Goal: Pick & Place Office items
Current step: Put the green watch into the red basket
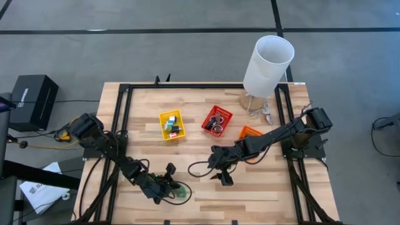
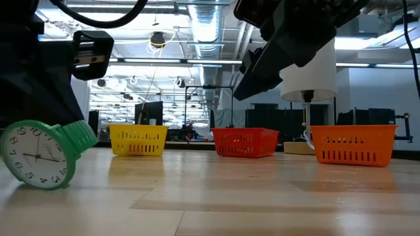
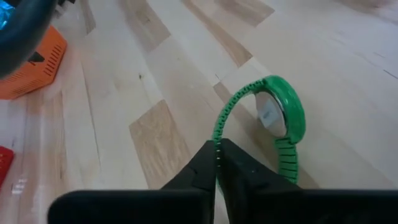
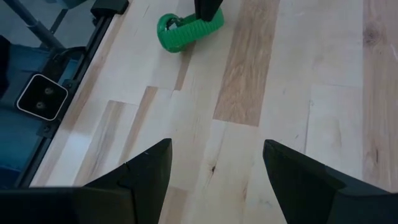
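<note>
- Where the bench (image 1: 262,187) meets its near edge, the left gripper (image 3: 217,163) has its jaws pinched together on the green strap of a wristwatch (image 3: 277,118).
- The watch, a green-cased piece with a white dial, rests tilted on the wood; the low view shows its face (image 2: 34,156) leaning, with the ribbed strap behind it.
- In the high view the watch (image 1: 180,192) lies just beside the left arm's tip, well apart from the bins.
- The right gripper (image 4: 214,163) hangs above bare wood near the bench's middle, jaws spread wide and empty; the watch (image 4: 186,30) lies farther off in its view.
- Yellow bin (image 1: 171,124): holds several small mixed items.
- Red bin (image 1: 217,120): holds small items, among them metal rings.
- Orange bin (image 1: 250,132): partly hidden by the right arm.
- White cylinder (image 1: 267,65): stands at the far edge of the bench, near the orange bin.
</note>
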You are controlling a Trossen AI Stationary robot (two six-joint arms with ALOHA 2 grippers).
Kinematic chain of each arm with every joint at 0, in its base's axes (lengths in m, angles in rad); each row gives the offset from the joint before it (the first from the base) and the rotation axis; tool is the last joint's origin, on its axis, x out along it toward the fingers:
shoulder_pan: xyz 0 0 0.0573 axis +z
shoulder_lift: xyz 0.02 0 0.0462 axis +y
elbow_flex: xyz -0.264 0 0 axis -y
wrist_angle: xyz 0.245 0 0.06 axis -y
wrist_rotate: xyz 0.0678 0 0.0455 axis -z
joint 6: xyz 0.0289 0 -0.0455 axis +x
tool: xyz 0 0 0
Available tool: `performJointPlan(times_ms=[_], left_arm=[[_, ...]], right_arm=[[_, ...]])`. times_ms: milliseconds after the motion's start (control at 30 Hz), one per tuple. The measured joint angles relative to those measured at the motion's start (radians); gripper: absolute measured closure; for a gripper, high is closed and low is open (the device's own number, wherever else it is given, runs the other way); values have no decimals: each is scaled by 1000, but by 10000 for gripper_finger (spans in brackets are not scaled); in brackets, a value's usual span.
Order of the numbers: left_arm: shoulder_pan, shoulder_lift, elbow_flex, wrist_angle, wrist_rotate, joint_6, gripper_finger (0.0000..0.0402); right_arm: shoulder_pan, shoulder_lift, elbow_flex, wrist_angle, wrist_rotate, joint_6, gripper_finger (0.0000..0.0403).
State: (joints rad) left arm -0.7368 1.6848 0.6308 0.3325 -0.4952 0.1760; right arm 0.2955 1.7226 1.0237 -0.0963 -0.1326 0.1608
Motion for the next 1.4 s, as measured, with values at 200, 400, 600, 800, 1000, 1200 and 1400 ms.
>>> performJointPlan(times_ms=[200, 400, 600, 800, 1000, 1200, 1400], left_arm=[[0, 0, 0, 10, -47, 1, 399], [0, -1, 35, 24, -207, 46, 400], [8, -1, 69, 37, -312, 215, 400], [38, -1, 91, 59, -370, 350, 401], [71, -1, 94, 135, -395, 434, 401], [128, -1, 94, 113, -234, 187, 390], [193, -1, 94, -17, -95, 120, 310]], right_arm=[[0, 0, 0, 4, 1, 0, 159], [-1, 0, 0, 67, 2, 65, 159], [-16, 0, 0, 118, 0, 300, 159], [-17, 0, 0, 149, -15, 372, 159], [-17, 0, 0, 213, -26, 381, 159], [-23, 0, 0, 180, -26, 381, 159], [-21, 0, 0, 179, -37, 371, 159]])
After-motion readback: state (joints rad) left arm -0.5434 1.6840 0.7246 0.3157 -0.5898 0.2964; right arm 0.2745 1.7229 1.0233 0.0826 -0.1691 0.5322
